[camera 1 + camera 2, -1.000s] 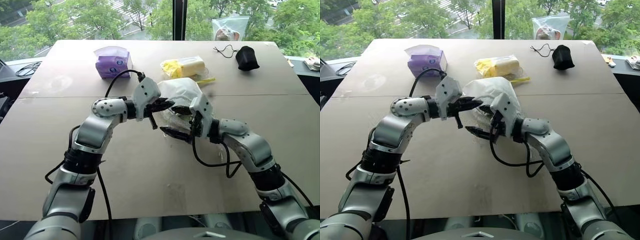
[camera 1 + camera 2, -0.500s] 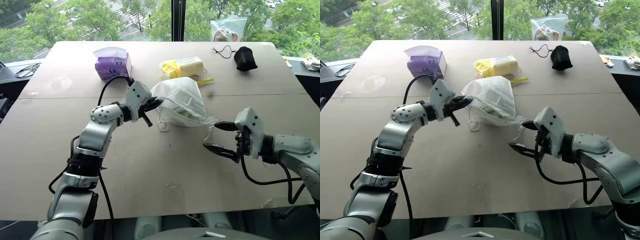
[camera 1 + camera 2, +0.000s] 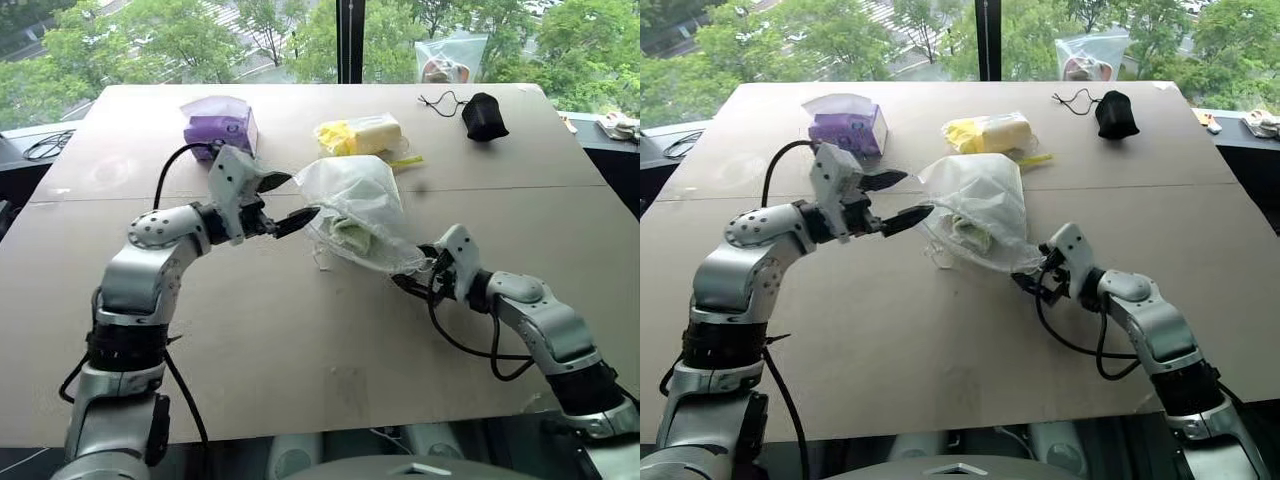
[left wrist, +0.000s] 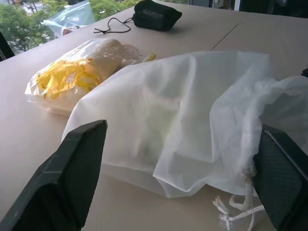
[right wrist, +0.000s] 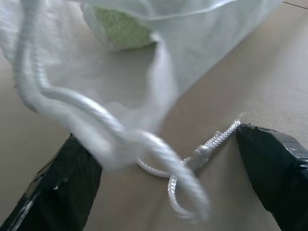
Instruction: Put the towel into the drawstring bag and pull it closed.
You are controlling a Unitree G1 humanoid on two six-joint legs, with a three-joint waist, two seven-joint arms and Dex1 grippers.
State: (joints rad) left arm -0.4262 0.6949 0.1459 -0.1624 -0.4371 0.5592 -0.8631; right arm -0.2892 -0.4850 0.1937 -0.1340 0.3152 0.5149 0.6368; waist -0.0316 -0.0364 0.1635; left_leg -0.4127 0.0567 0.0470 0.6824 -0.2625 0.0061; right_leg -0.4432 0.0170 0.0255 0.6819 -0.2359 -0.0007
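Drawstring bag [image 3: 352, 205] at centre frame, towel [image 3: 352, 236] visible inside it as a pale green patch. Its gathered mouth and cord [image 5: 190, 161] trail toward the lower right, lying between the spread fingers of the right gripper [image 3: 418, 272] (the nearer one, grasping nothing). Left gripper [image 3: 285, 203], released, stands at the bag's left edge.

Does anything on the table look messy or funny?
Only a little. The drawstring bag lies crumpled in the middle of the table, with the towel showing pale green through its thin cloth. Its white cord trails loose on the table by the right gripper. Nothing looks spilled or broken.
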